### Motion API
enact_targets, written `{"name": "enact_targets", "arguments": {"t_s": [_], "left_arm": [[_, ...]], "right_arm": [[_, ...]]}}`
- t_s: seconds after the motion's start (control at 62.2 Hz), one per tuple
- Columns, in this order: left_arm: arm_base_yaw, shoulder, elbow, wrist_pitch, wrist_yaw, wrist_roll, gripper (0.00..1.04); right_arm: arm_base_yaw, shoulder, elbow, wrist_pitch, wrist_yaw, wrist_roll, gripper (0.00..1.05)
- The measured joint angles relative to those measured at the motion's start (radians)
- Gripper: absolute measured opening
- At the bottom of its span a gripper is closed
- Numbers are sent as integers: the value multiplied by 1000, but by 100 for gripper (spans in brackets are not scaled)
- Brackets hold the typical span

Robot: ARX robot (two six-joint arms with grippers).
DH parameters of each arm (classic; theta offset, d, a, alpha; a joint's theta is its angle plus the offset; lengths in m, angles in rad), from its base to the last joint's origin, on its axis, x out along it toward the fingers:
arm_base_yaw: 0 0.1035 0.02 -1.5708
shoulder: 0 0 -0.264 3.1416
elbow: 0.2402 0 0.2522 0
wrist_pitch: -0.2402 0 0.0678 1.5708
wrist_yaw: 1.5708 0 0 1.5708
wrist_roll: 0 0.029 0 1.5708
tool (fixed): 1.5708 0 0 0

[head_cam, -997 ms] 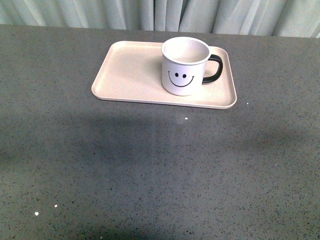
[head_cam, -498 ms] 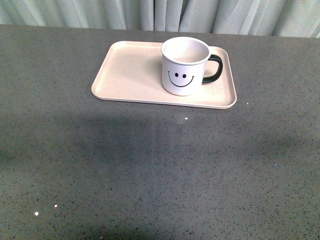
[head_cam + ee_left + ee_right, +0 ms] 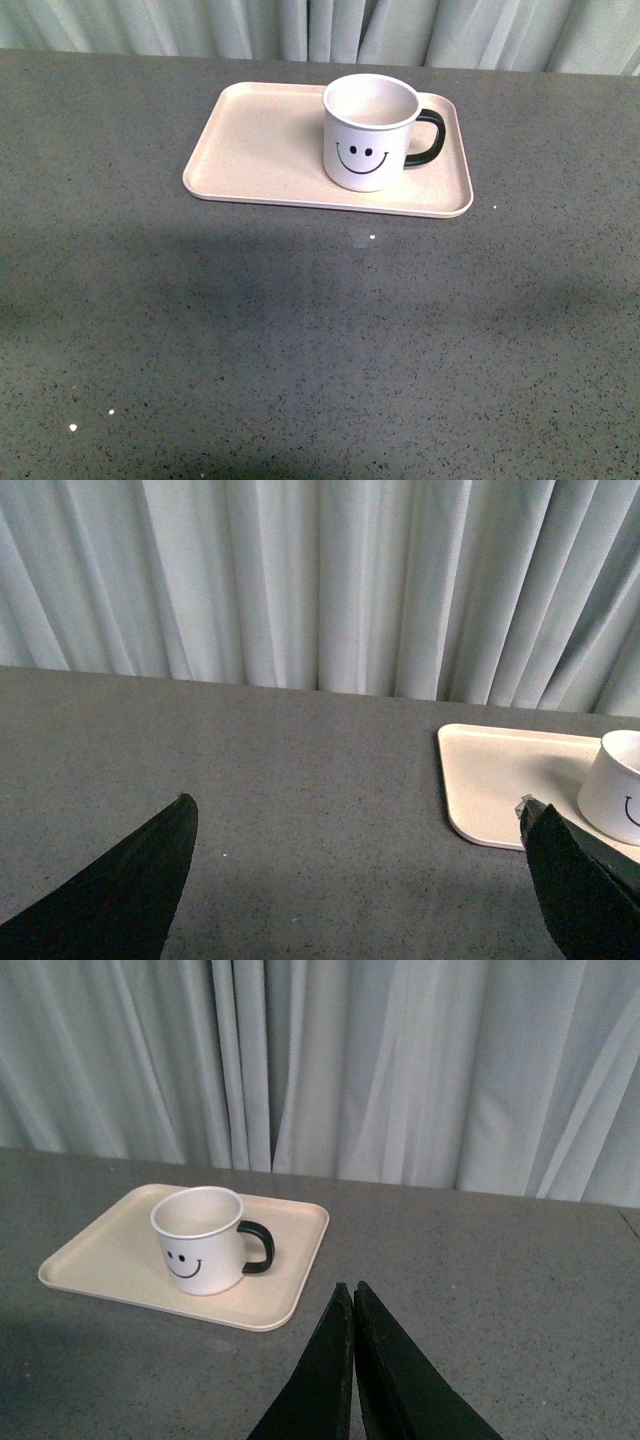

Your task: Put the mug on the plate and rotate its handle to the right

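- Already, the mug (image 3: 370,132) stands upright on the right half of the plate (image 3: 262,150), its smiley face toward the robot and its handle (image 3: 428,137) pointing to the robot's right. Judged from this, both parts of the task look done.
- The main risk now is any further reach: a tool coming back in could nudge the mug, turn the handle away from the right, or push the mug toward the plate's right rim, which the handle already sits near.
- A second risk is the plate itself sliding on the smooth grey table (image 3: 320,330) if an arm brushes its low rim.
- The left tool (image 3: 355,880) is wide open, its two dark fingers far apart. It holds nothing and hangs above bare table, off to the left of the plate.
- The right tool (image 3: 353,1300) is closed, its fingers pressed together with nothing between them. It hovers over the table, apart from plate and mug, to their right.
- Neither arm appears in the front view.
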Motion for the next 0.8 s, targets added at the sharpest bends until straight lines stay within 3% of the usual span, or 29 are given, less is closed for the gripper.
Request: {"name": "enact_targets", "arguments": {"t_s": [0.193, 0.306, 0.531, 0.804], "left_arm": [[0, 0, 0, 0, 0, 0, 95], [0, 0, 0, 0, 0, 0, 95], [0, 0, 0, 0, 0, 0, 95], [0, 0, 0, 0, 0, 0, 95]], "right_arm": [[0, -45, 0, -45, 0, 0, 2], [0, -188, 0, -209, 0, 0, 2], [0, -212, 0, -217, 0, 0, 2], [0, -213, 0, -218, 0, 0, 50]]}}
